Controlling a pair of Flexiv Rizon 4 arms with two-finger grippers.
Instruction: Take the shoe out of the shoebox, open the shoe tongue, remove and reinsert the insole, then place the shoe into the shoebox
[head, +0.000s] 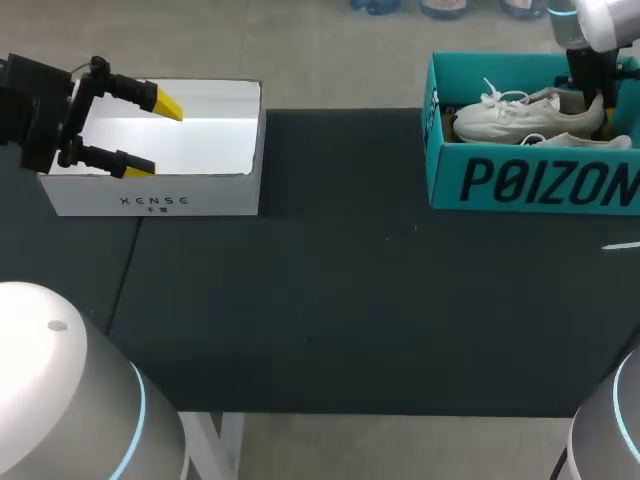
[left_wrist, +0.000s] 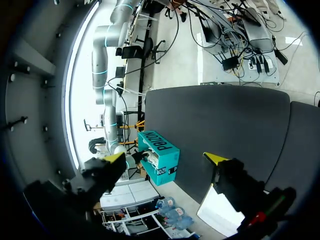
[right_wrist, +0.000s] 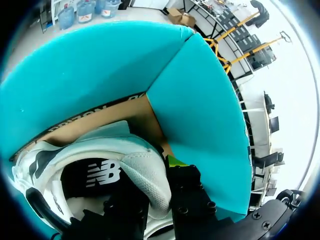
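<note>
A teal shoebox stands at the table's far right. In it lies a white shoe with white laces, and a second white shoe lies beside it. My right gripper reaches down into the box at the first shoe's heel. In the right wrist view the gripper is shut on the white shoe's heel collar, one finger inside and one outside, close to the teal box wall. My left gripper hangs open and empty over a white box at the far left.
Dark mats cover the table between the two boxes. From the left wrist view the teal shoebox shows far ahead between the open left gripper's yellow tips, with the white box's edge at the lower right.
</note>
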